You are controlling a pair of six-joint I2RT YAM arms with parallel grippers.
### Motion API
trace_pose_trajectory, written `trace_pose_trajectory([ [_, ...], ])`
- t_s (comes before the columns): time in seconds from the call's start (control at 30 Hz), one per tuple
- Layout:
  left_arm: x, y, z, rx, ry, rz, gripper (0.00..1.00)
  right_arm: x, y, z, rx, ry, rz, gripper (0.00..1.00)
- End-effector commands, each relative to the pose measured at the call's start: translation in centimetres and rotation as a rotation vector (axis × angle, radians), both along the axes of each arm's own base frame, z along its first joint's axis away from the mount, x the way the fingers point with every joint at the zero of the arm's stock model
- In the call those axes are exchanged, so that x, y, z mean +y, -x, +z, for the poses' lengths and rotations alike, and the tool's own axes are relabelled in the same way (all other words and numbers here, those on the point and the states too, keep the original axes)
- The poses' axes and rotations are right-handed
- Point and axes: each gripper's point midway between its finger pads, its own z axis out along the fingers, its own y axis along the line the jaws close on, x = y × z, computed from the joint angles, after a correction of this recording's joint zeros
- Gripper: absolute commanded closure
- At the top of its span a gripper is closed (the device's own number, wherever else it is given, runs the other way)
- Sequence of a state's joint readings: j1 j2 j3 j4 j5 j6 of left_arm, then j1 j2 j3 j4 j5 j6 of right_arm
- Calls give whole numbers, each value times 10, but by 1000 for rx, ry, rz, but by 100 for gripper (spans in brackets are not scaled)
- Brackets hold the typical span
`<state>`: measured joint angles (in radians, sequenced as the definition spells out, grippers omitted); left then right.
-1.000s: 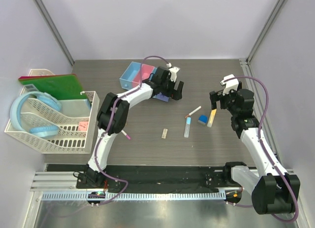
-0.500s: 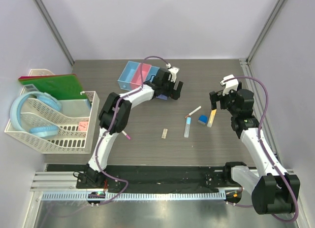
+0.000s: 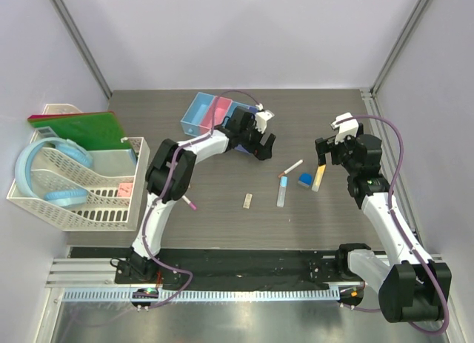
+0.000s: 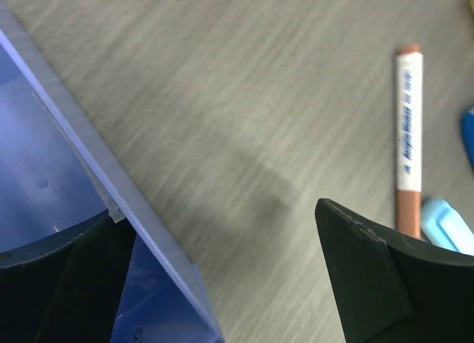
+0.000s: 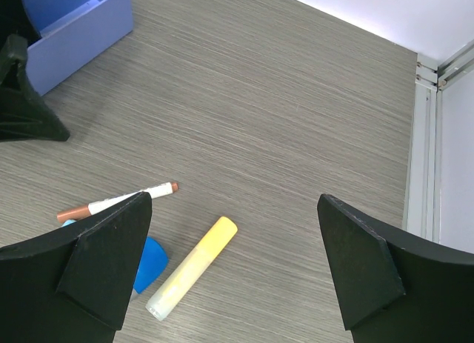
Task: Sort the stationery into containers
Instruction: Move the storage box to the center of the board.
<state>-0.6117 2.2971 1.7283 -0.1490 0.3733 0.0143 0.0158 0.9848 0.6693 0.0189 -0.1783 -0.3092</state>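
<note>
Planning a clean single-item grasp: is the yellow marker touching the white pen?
Apart. The right wrist view shows bare tabletop between the yellow marker and the white pen.

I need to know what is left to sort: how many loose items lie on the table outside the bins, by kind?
Pens: 2, right pen and left pen
Pale blue tube: 1
Yellow stick: 1
Blue block: 1
Tan piece: 1
Total: 6
</note>
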Motion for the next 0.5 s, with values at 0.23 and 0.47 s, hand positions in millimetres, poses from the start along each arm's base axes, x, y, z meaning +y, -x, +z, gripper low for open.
trace_pose_trajectory([
  [0.23,-20,43,54,-30,169,-219,0,0,0,13,-49,8,8,0],
  [0.47,-33,74,62,8,326,-388,0,-1,1,13,-49,11,7,0],
])
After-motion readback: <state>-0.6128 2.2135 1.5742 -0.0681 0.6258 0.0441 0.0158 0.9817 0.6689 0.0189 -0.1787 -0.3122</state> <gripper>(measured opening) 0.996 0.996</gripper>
